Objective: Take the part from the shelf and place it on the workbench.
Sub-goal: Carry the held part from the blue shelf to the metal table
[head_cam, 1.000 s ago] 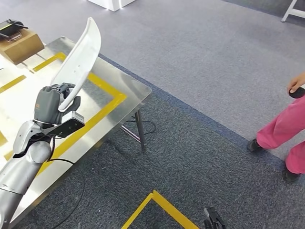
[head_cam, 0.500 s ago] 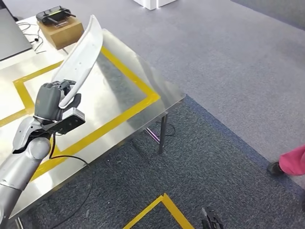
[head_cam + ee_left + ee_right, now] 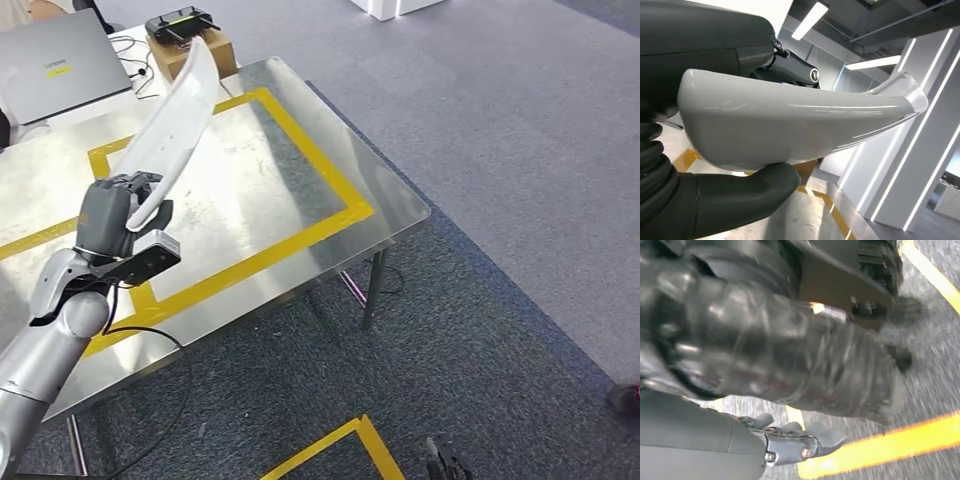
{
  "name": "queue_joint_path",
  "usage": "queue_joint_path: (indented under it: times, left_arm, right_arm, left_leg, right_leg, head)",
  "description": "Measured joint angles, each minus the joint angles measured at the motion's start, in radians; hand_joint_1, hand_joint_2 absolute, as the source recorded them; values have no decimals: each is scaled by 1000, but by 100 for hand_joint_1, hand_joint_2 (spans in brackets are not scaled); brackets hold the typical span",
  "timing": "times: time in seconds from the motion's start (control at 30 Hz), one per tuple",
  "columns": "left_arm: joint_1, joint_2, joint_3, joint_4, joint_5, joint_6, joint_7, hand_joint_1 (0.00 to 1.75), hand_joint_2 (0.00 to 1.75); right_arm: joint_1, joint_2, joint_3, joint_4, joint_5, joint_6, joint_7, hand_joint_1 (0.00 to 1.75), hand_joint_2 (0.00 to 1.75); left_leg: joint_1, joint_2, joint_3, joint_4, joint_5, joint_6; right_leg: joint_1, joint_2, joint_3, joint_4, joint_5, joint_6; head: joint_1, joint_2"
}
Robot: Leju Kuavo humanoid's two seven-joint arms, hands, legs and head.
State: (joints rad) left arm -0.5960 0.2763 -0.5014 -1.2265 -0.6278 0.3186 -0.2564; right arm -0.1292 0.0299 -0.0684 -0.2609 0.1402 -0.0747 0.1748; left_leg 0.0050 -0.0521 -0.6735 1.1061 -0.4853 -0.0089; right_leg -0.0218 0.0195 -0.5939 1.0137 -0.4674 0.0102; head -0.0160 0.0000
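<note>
Camera has swung — left hand (image 3: 113, 215) still grips white part (image 3: 170, 125) above workbench (image 3: 392, 200).

left hand (image 3: 113, 215) grips white part (image 3: 170, 130) (tilted upward) | above workbench (image 3: 317, 150) | laptop (image 3: 56, 65) at far edge

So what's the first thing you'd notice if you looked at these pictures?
The long curved white part stands out first, held up in the air by the robot's left hand above the near left side of the shiny metal workbench. Next comes the bright yellow tape rectangle marked on the workbench top. At the far edge sit a grey laptop and a cardboard box.
</note>
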Motion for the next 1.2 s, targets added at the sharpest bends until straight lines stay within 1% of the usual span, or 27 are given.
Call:
queue_joint_path:
  times: [0.03, 0.07, 0.1, 0.13, 0.17, 0.2, 0.23, 0.27, 0.3, 0.33, 0.4, 0.43, 0.47, 0.5, 0.53, 0.57, 0.6, 0.63, 0.67, 0.73, 0.77, 0.8, 0.83, 0.87, 0.97, 1.1, 1.2]
  left_arm:
    - [0, 1, 0, 0, 0, 0, 0, 175, 175]
    - [2, 0, -1, 0, 0, 0, 0, 175, 175]
    - [5, 0, -1, 0, 0, 0, 0, 175, 175]
    - [7, 1, -2, 0, 0, 0, 0, 175, 175]
    - [9, 1, -1, 0, 0, 0, 0, 175, 175]
    - [9, 2, -1, 0, 0, 0, 0, 175, 175]
    - [8, 2, 0, 0, 1, 0, 0, 175, 175]
    - [7, 2, 0, 0, 1, 0, 0, 175, 175]
    - [6, 2, 1, 0, 1, 0, 0, 175, 175]
    - [6, 3, 1, 0, 1, 0, 0, 175, 175]
    - [8, 5, 2, 0, 1, 0, 0, 175, 175]
    - [9, 7, 2, 0, 1, 0, 0, 175, 175]
    - [8, 8, 2, 0, 1, 0, -1, 175, 175]
    - [7, 7, 2, 0, 0, 0, -1, 175, 175]
    - [6, 6, 1, 0, 0, 0, -1, 175, 175]
    - [7, 5, 1, 0, 0, -1, -1, 175, 175]
    - [8, 5, 0, 0, 0, -1, -1, 175, 175]
    - [10, 4, -1, 0, 0, -1, -1, 175, 175]
    - [12, 4, -2, 0, 0, -2, 0, 175, 175]
    - [14, 3, -2, 0, 0, -2, 0, 175, 175]
    - [14, 3, -2, 0, 0, -2, 0, 175, 175]
    - [15, 4, -1, 0, 0, -2, 0, 175, 175]
    - [16, 6, 0, 0, 0, -2, 0, 175, 175]
    - [17, 8, 1, 0, 0, -2, 0, 175, 175]
    - [19, 9, 1, 0, 0, -2, 0, 175, 175]
    - [18, 11, 3, 0, 0, -3, 0, 175, 175]
    - [18, 11, 3, 0, 0, -4, 0, 175, 175]
  right_arm:
    - [1, -1, 0, 0, 1, -1, -3, 0, 0]
    - [2, -1, -1, 0, 2, -1, -5, 0, 0]
    - [3, -1, -1, 0, 2, -2, -8, 0, 0]
    - [3, -1, -1, 0, 2, -2, -12, 0, 0]
    - [3, -1, -1, 0, 2, -2, -16, 0, 0]
    - [3, -1, -1, 0, 3, -2, -20, 0, 0]
    - [2, -1, -1, 0, 3, -2, -24, 0, 0]
    - [2, -1, -1, 0, 3, -3, -28, 0, 0]
    - [1, -1, -2, 0, 3, -4, -30, 0, 0]
    - [0, -1, -2, 0, 4, -5, -32, 0, 0]
    - [-2, -1, -2, 0, 4, -9, -33, 0, 0]
    - [-4, -1, -2, 0, 4, -10, -34, 0, 0]
    - [-7, -1, -3, 0, 5, -11, -35, 0, 0]
    - [-8, -1, -3, 0, 5, -12, -37, 0, 0]
    - [-7, -1, -3, 0, 5, -12, -38, 0, 0]
    - [-5, -1, -3, 0, 5, -11, -40, 0, 0]
    - [-2, -1, -3, 0, 5, -11, -41, 0, 0]
    - [2, -1, -3, 0, 6, -11, -43, 0, 0]
    - [4, -1, -3, 0, 6, -10, -46, 0, 0]
    - [3, -2, -4, 1, 7, -7, -57, 0, 0]
    - [0, -2, -5, 1, 6, -4, -63, 0, 0]
    - [-2, -3, -6, 1, 5, -1, -70, 0, 0]
    - [-4, -3, -7, 1, 4, 2, -75, 0, 0]
    - [-5, -2, -7, 1, 3, 4, -79, 0, 0]
    - [-4, -2, -7, 1, 2, 4, -84, 0, 0]
    - [-5, -2, -13, 1, 0, 4, -86, 0, 0]
    - [-5, -2, -18, 1, -1, 5, -87, 0, 0]
  left_leg:
    - [1, 23, -30, 64, -29, -5]
    - [4, 34, -61, 129, -54, -9]
    - [6, 38, -83, 173, -64, -11]
    - [8, 40, -90, 184, -57, -13]
    - [8, 43, -78, 157, -33, -12]
    - [8, 53, -49, 98, 2, -10]
    - [3, 75, -14, 30, 30, -7]
    - [-2, 94, 16, -30, 48, -1]
    - [-7, 110, 35, -69, 56, 5]
    - [-12, 115, 42, -84, 52, 10]
    - [-11, 95, 44, -90, 52, 21]
    - [-9, 84, 47, -94, 53, 26]
    - [-6, 75, 50, -98, 55, 32]
    - [-2, 66, 53, -101, 56, 37]
    - [-2, 57, 54, -101, 55, 41]
    - [-2, 46, 54, -101, 54, 44]
    - [-3, 35, 54, -100, 53, 46]
    - [-4, 23, 54, -99, 51, 47]
    - [-4, 11, 54, -96, 50, 47]
    - [-4, -6, 55, -89, 44, 44]
    - [-5, -12, 54, -84, 40, 40]
    - [-6, -15, 51, -81, 38, 36]
    - [-7, -18, 49, -78, 38, 35]
    - [-8, -19, 47, -77, 38, 37]
    - [-8, -18, 50, -81, 42, 47]
    - [-8, -13, 55, -89, 41, 45]
    - [-7, -13, 56, -93, 43, 33]
  right_leg:
    - [1, -11, 2, 0, -2, -4]
    - [2, -23, 4, 0, -4, -6]
    - [2, -36, 5, 0, -6, -7]
    - [2, -48, 7, 0, -9, -7]
    - [2, -60, 10, 0, -11, -6]
    - [2, -71, 14, 0, -14, -4]
    - [3, -82, 19, 0, -18, 0]
    - [6, -92, 23, 1, -23, 5]
    - [9, -102, 26, 1, -26, 11]
    - [12, -113, 28, 0, -29, 16]
    - [12, -131, 33, -4, -35, 27]
    - [11, -122, 32, 1, -43, 32]
    - [9, -101, 22, 24, -58, 37]
    - [8, -73, 0, 68, -81, 40]
    - [7, -45, -31, 130, -108, 41]
    - [7, -30, -67, 196, -131, 41]
    - [7, -25, -98, 247, -143, 41]
    - [7, -22, -116, 266, -136, 41]
    - [7, -21, -116, 247, -110, 39]
    - [7, -13, -75, 132, -36, 33]
    - [8, -7, -49, 76, -13, 29]
    - [8, -3, -31, 39, -3, 25]
    - [8, 0, -21, 21, -4, 23]
    - [8, 1, -16, 14, -5, 23]
    - [9, 4, -16, 10, -3, 23]
    - [11, 8, -16, 10, -5, 15]
    - [11, 8, -16, 11, -5, 13]
  head:
    - [-3, 0]
    - [-3, 0]
    - [-4, 0]
    - [-4, 0]
    - [-4, 0]
    - [-4, 0]
    - [-4, 0]
    - [-4, 0]
    - [-4, 0]
    - [-4, 0]
    - [-3, 0]
    - [-2, 0]
    - [0, 0]
    - [3, 0]
    - [5, 0]
    - [7, 0]
    - [7, 0]
    - [7, 0]
    - [8, 0]
    - [8, 0]
    - [8, 0]
    - [7, 0]
    - [7, 0]
    - [6, 0]
    - [5, 0]
    - [6, 0]
    - [6, 0]
